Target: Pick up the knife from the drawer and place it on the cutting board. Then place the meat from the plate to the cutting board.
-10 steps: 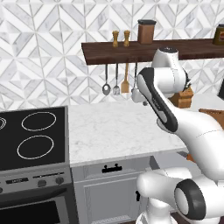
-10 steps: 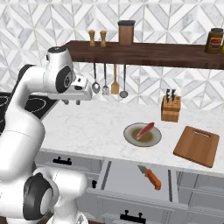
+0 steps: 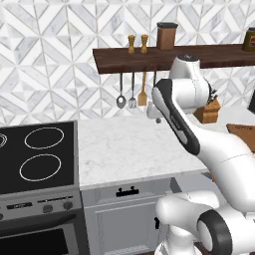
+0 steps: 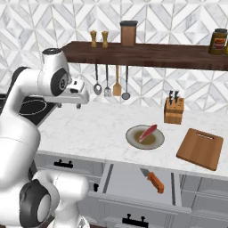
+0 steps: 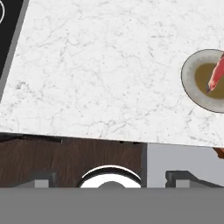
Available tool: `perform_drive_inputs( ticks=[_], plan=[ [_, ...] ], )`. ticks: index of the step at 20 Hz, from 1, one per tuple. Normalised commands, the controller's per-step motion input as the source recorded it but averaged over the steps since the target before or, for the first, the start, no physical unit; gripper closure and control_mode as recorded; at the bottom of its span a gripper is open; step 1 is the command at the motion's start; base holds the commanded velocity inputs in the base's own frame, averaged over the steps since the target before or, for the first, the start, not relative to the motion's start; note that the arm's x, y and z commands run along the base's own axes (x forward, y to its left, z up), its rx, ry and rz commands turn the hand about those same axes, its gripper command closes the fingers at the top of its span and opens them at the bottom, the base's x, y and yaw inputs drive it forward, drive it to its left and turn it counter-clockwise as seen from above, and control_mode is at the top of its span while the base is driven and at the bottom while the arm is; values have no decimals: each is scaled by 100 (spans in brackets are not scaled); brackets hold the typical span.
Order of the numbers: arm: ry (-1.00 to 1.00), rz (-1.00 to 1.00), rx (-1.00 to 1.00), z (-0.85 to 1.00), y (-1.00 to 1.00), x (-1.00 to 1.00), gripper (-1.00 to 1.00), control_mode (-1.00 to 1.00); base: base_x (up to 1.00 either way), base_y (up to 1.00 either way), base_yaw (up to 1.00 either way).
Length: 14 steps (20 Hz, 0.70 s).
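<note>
Still at step one: the orange-handled, silver-bladed knife point(image 4: 152, 179) lies untouched in the open shallow grey drawer point(image 4: 120, 185), lower centre of the right base view.
The two-finger gripper point(image 4: 79, 105), upper left and high over the counter, looks parted and empty; it must swing down to the handle. One round grey-olive plate point(image 4: 132, 139), one red meat strip point(image 4: 148, 132), one brown wooden cutting board point(image 4: 201, 148).

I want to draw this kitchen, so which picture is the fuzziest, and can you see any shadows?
The hand view is fuzziest: the plate and meat have soft edges. The right base view is sharper, with the knife clear in the drawer, and no visible shadow beside the cutting board. The left base view is fairly clear too; no glare anywhere.
</note>
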Motion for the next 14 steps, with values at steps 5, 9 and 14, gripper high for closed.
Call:
perform_drive_inputs(
  ticks=[5,9,14],
  plan=[
    [0,-65,0,-26,89,-9,-100,-100,0,0,0],
    [7,-55,0,-25,5,7,-100,-100,0,0,0],
    [16,-11,0,-12,-100,5,-100,-100,0,0,0]
  ],
)
